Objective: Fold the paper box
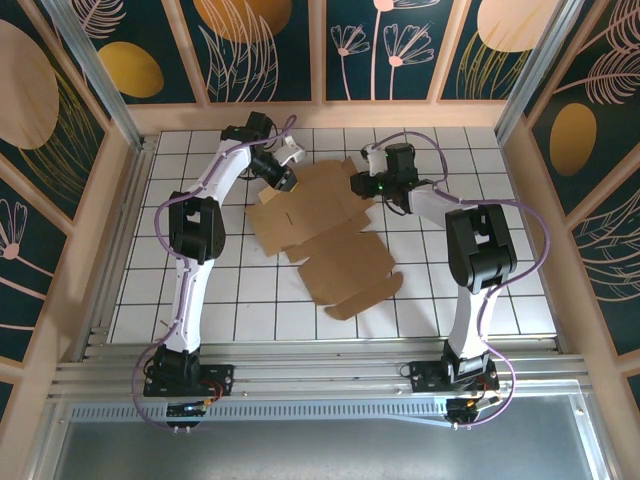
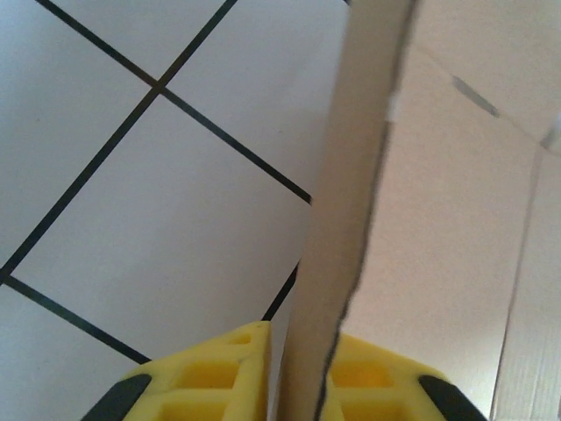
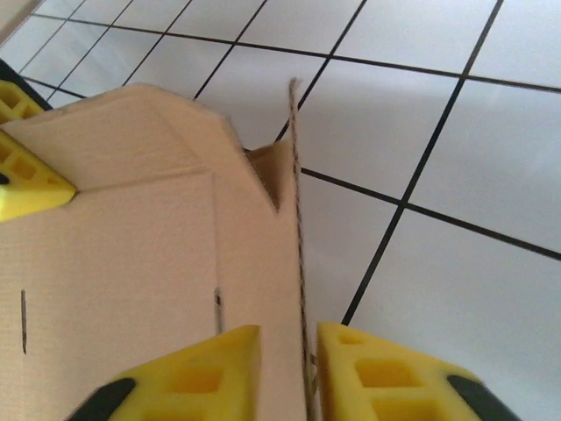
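We are barely starting, the paper box (image 1: 330, 235) lying mostly unfolded mid-table (image 1: 200, 290) while our left hand (image 2: 298, 338) is pinching a flap toward the table's far edge and our right hand (image 3: 289, 333) is straddling another, seemingly slightly parted.

left arm (image 1: 190, 270): white link shells alternating with black joint housings; black base block at the foot, fixed on a plate. right arm (image 1: 468, 300): same build, with a large black housing mid-arm and a white lower link. purple cable (image 1: 160, 225): one on each arm, routed from base to wrist in slack loops outside the shells. green indicator light (image 1: 381, 186): lit on the right wrist unit. left gripper (image 2: 298, 368): fingers (image 2: 219, 377) of moulded yellow plastic with square recessed pockets and black inserts at the outer edges. right gripper (image 3: 289, 368): fingers (image 3: 377, 377) of the same yellow moulding, same pockets, same black outer inserts.
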{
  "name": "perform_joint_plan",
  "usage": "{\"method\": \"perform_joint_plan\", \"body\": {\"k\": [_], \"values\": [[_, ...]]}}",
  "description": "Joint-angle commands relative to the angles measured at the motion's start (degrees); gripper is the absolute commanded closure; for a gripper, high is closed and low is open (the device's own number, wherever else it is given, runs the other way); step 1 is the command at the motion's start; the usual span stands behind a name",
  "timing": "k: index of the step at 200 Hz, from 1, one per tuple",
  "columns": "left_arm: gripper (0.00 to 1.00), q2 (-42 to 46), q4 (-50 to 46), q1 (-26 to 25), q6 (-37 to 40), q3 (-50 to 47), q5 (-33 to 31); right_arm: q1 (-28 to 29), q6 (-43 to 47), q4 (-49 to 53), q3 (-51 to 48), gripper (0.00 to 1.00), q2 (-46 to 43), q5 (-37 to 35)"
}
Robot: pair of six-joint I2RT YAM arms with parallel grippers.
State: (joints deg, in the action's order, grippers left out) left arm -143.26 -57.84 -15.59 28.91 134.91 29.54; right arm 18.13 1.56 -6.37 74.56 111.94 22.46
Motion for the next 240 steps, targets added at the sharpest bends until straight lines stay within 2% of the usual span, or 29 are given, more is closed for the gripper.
{"method": "perform_joint_plan", "body": {"k": [1, 17, 32, 52, 69, 82, 106, 149, 192, 240], "values": [[0.90, 3.61, -1.25, 0.18, 2.06, 2.45, -2.04, 1.62, -5.38, -1.06, -0.27, 0.62, -5.72, -6.78], [0.93, 5.65, 1.22, -0.50, 4.12, 0.98, -3.93, 2.34, -14.68, 1.60, -0.65, 0.59, -9.02, -17.24], [0.94, 8.44, 5.61, -1.20, 4.03, -1.71, -6.17, 2.80, -20.74, 4.50, -2.52, 0.57, -12.27, -19.04], [0.95, 12.94, 13.02, -2.34, 4.68, -6.63, -10.97, 4.59, -24.88, 2.59, -9.28, 0.56, -17.04, -17.85], [0.96, 15.90, 17.11, -4.05, 7.29, -10.11, -16.00, 7.02, -27.92, -4.28, -16.52, 0.57, -19.82, -10.72], [0.98, 17.35, 19.16, -5.70, 9.76, -12.06, -20.58, 8.89, -30.40, -8.11, -19.93, 0.64, -19.43, -6.64], [1.00, 17.57, 20.72, -8.15, 12.60, -13.06, -26.49, 10.82, -33.43, -8.95, -19.55, 1.00, -14.08, -3.96], [1.00, 18.61, 21.77, -10.68, 11.62, -14.69, -27.98, 11.66, -36.64, -15.20, -20.30, 1.00, -6.63, -5.70], [1.00, 24.52, 31.29, -14.19, 11.64, -26.32, -31.34, 11.66, -39.14, -18.42, -20.23, 1.00, -0.57, -8.07], [0.98, 29.30, 38.86, -16.22, 8.19, -35.44, -30.39, 11.66, -40.83, -21.96, -21.15, 1.00, 2.70, -8.42]]}}
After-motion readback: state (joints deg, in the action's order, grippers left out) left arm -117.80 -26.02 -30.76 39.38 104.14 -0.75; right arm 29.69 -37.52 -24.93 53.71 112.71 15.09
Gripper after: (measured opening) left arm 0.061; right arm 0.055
